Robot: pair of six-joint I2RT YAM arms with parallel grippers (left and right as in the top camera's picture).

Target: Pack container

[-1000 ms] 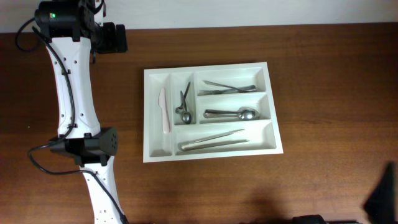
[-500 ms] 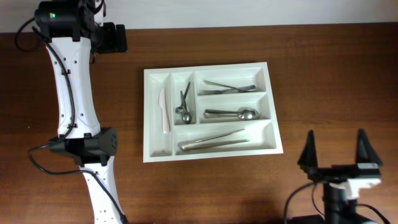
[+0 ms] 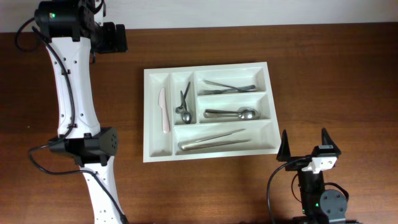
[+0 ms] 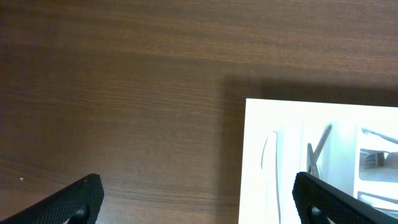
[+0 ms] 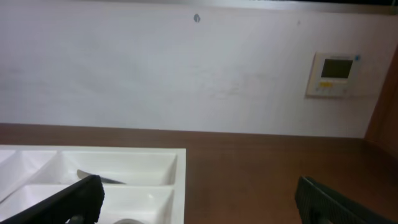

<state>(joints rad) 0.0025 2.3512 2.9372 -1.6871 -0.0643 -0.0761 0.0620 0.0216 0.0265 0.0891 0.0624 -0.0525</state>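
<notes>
The container is a large white cutlery tray [image 3: 148,118] in the middle of the table. It holds a white plastic knife [image 3: 164,110], two small spoons [image 3: 184,106], forks [image 3: 229,87], spoons [image 3: 231,114] and table knives [image 3: 213,140], each kind in its own compartment. My left gripper [image 3: 121,38] is open and empty at the far left, away from the tray. In the left wrist view [image 4: 196,183] the tray [image 4: 255,162] lies to the right. My right gripper [image 3: 305,147] is open and empty just off the tray's near right corner. The right wrist view [image 5: 198,185] shows the tray's end [image 5: 180,180].
My left arm's white links [image 3: 74,87] run along the left side of the table. Bare brown wood [image 3: 336,81] lies right of the tray. The right wrist view shows a white wall with a small control panel [image 5: 336,73] beyond the table.
My right arm has come into view from the bottom right, moved left toward the tray's near right corner, and looks smaller now. Its jaws stay open. The left arm and tray have not moved.
</notes>
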